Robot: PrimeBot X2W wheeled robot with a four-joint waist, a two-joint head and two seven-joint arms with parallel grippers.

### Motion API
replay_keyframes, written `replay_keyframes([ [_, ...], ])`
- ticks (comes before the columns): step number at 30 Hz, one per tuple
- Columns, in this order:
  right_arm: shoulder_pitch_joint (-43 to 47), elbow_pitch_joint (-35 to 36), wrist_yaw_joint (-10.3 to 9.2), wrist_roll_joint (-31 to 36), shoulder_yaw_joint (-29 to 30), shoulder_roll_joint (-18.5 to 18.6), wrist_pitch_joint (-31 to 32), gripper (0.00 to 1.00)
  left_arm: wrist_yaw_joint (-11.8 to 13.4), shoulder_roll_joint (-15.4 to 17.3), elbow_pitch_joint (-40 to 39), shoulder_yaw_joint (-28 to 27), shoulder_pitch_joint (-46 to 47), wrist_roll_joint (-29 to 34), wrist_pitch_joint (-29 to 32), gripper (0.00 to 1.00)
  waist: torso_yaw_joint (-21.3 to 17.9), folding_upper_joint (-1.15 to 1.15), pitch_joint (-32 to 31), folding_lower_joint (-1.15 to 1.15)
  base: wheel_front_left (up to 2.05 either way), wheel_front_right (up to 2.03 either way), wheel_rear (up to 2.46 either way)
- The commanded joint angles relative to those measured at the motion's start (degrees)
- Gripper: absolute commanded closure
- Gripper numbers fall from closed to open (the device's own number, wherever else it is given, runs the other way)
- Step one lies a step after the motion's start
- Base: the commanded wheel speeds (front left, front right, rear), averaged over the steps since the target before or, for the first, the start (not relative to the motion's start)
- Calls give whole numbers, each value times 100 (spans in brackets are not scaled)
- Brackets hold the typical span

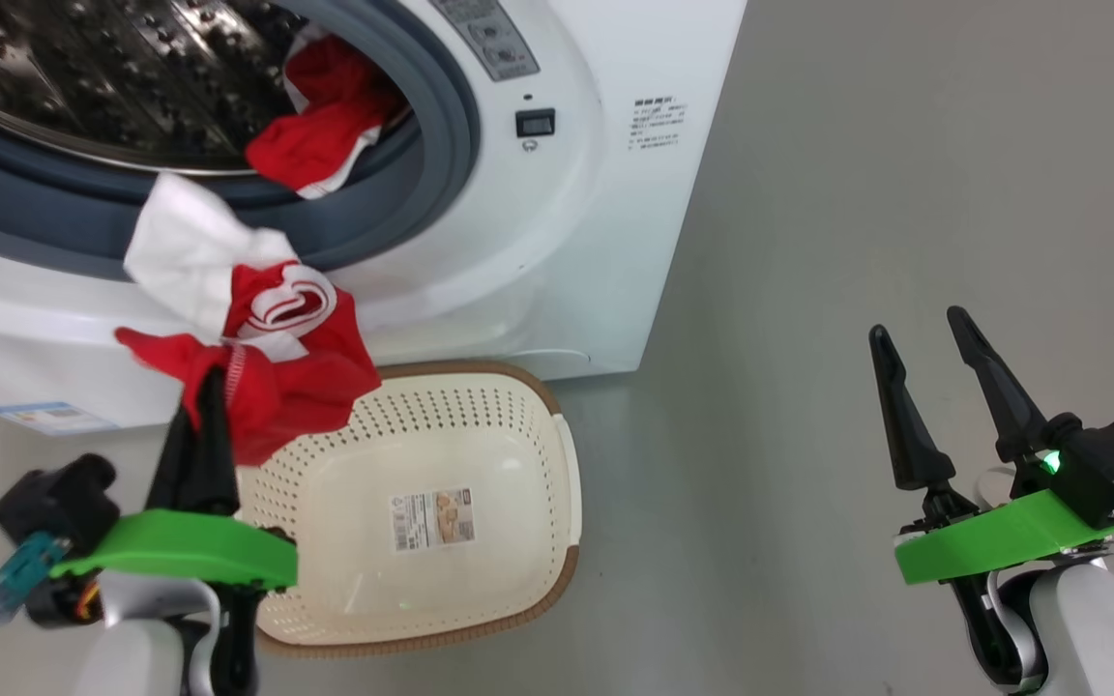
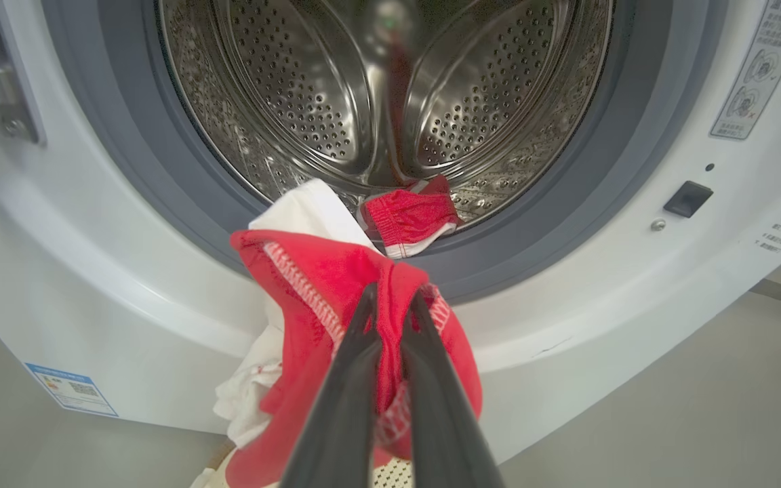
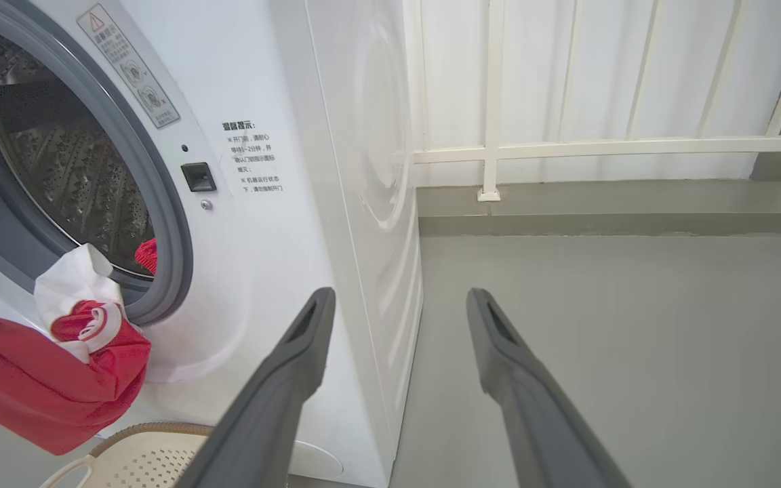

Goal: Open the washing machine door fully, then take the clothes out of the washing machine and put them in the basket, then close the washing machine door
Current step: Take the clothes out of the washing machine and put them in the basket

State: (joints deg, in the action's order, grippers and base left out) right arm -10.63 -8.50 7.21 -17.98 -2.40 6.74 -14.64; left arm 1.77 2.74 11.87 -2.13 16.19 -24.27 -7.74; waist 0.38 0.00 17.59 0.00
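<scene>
- Left pincer (image 1: 212,382): fingers pressed together on a fold of red cloth. In the left wrist view (image 2: 394,295) the two dark fingers meet at the tips with fabric bunched between and around them.
- Red-and-white garment (image 1: 291,382): held by the left pincer. It hangs in the air in front of the lower front panel of the washing machine (image 1: 557,242), outside the drum. A white part sticks up toward the grey door seal (image 1: 441,145), and the red bulk droops over the left corner of the basket (image 1: 518,425) nearest the machine.
- Second red garment (image 1: 325,126): red with white trim. It lies at the bottom lip of the steel drum (image 2: 309,102), partly draped on the seal, and is apart from both pincers.
- Basket: cream, with perforated walls and a brown rim. It stands on the grey floor (image 1: 808,193) against the foot of the machine, below the drum opening. A paper label (image 1: 431,519) lies on its bottom.
- Right pincer (image 1: 917,326): fingers spread wide and holding nothing. It is over bare floor, well to the right of the machine and basket. In the right wrist view (image 3: 401,298) it points past the machine's front corner.
- Small blue sticker (image 1: 49,418): low on the machine's front, left of the basket.
- White railing (image 3: 492,102): behind the machine, along the far edge of the floor.
</scene>
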Motion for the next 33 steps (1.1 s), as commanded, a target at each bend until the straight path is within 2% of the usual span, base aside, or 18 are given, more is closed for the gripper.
replay_keyframes([
  [1,-126,160,28,-4,-111,17,-36,0,-115,63,153,-112,251,-136,-48,100,-51,0,177,0,0,0,0],
  [4,-245,184,28,-8,-168,6,-36,0,-193,62,901,22,569,-156,-111,100,-118,0,369,0,0,0,0],
  [11,-380,183,28,-17,-264,20,-36,0,-238,48,1911,122,1036,-258,-131,100,-234,0,639,0,0,0,0],
  [12,-409,164,28,-32,-263,18,-36,0,-304,40,2480,158,1263,-388,-62,100,-287,0,766,0,0,0,0],
  [14,-428,129,28,-56,-256,1,-36,0,-365,34,2874,213,1418,-469,59,100,-320,0,858,0,0,0,0],
  [15,-495,62,28,-101,-279,-29,-36,0,-429,31,3494,331,1667,-504,301,100,-361,0,995,0,0,0,0],
  [17,-648,38,28,-80,-371,-50,-36,0,-512,72,4316,451,2097,-451,297,100,-452,0,1206,0,0,0,0],
  [26,-900,0,28,-115,-435,-98,-36,0,-689,231,5540,746,2702,-300,535,100,-712,0,1593,0,0,0,0],
  [33,-951,-68,28,-134,-406,-139,-36,0,-789,283,5928,1174,2922,27,373,100,-839,0,1716,0,0,0,0],
])
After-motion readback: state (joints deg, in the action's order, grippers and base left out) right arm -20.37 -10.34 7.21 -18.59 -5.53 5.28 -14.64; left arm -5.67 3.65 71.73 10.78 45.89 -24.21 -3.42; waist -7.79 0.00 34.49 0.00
